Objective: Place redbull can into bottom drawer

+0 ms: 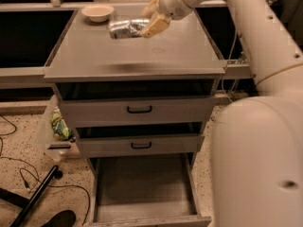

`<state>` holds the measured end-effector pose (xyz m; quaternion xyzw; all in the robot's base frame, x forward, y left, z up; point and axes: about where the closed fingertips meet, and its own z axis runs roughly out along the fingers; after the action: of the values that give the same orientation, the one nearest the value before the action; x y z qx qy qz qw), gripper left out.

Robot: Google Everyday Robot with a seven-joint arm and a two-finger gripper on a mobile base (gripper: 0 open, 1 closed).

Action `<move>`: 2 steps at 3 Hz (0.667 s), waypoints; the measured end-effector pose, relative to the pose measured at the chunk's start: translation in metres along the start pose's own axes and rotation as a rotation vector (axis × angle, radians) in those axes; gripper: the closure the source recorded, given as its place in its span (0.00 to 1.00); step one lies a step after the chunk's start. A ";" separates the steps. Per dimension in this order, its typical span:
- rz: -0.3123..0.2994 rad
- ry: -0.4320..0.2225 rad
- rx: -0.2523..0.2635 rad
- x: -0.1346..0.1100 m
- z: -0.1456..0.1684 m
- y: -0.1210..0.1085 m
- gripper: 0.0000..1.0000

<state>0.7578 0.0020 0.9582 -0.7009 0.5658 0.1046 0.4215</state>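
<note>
The redbull can, silver and shiny, lies sideways in my gripper, which is shut on its right end. The can hangs above the back of the grey cabinet top, and a soft shadow falls on the top near its front edge. The bottom drawer is pulled out at floor level below, with its plain grey tray floor bare. My arm reaches in from the upper right, and its large white body fills the right side of the view.
A cream bowl stands at the back left of the cabinet top. The two upper drawers with black handles stand slightly open. A clear bin with a green packet sits left of the cabinet. Cables and a black pole lie on the floor.
</note>
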 end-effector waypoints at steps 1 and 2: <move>-0.085 -0.030 0.153 -0.041 -0.077 0.006 1.00; -0.163 -0.020 0.322 -0.095 -0.148 0.024 1.00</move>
<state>0.6556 -0.0365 1.0986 -0.6668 0.5124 -0.0150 0.5410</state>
